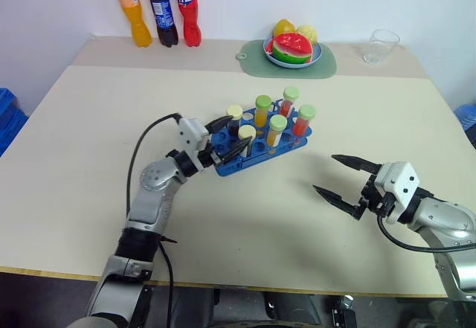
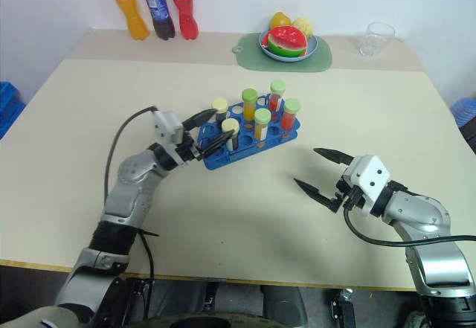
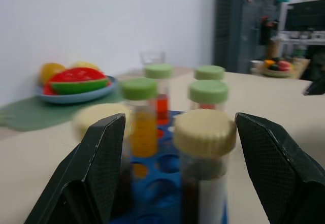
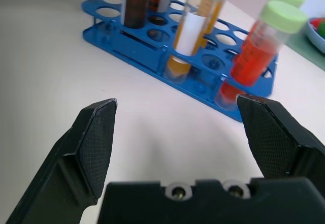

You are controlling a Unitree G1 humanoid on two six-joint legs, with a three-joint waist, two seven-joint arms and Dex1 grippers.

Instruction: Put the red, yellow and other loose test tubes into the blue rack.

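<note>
The blue rack (image 1: 262, 143) stands in the middle of the frame on the counter (image 1: 89, 120), and six capped tubes stand upright in its holes: four with green caps and two with pale-yellow caps. No loose tube lies on the counter, so the task looks nearly finished. The left end effector (image 1: 230, 136) sits at the left end of the rack, its fingers spread on both sides of the brown tube with pale-yellow cap (image 3: 203, 153) and gripping nothing, probably because it just lets this tube stand alone. The right end effector (image 1: 341, 175), lower right, is wide open and empty, waiting apart from the rack.
</note>
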